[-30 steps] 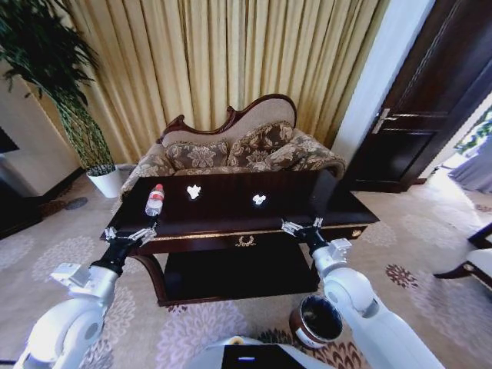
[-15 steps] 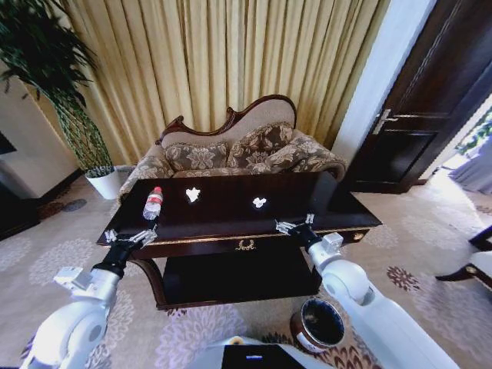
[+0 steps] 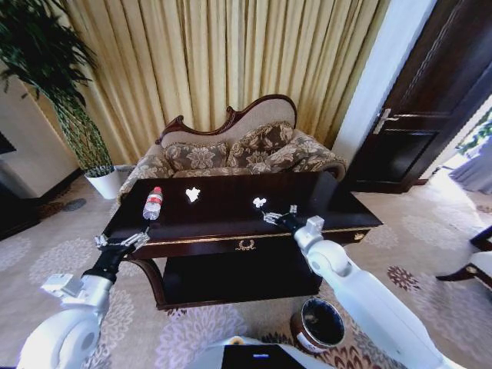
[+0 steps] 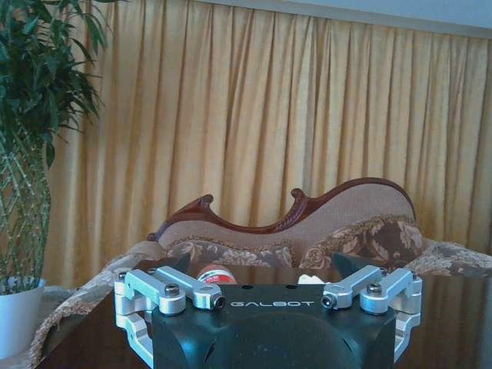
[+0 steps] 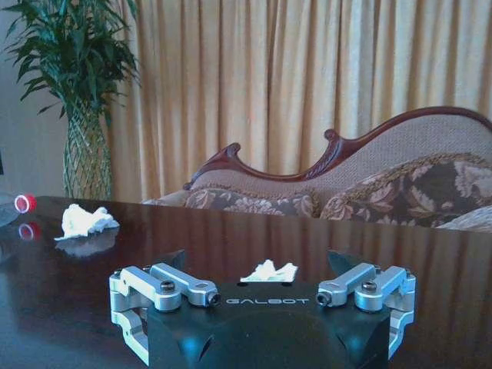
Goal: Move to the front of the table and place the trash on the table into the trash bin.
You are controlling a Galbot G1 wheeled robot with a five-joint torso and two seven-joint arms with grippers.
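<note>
In the head view's lower middle, the right arm passes beside the trash bin (image 3: 320,323). At the right wrist view's left edge, the water bottle (image 5: 17,206) is cut off, showing mostly its red cap.

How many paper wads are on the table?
2. One wad lies near the bottle; the other wad lies just ahead of the right gripper. Smaller scraps may be unseen.

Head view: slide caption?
Right gripper open over the table, nearing a paper wad; left gripper open.
</note>
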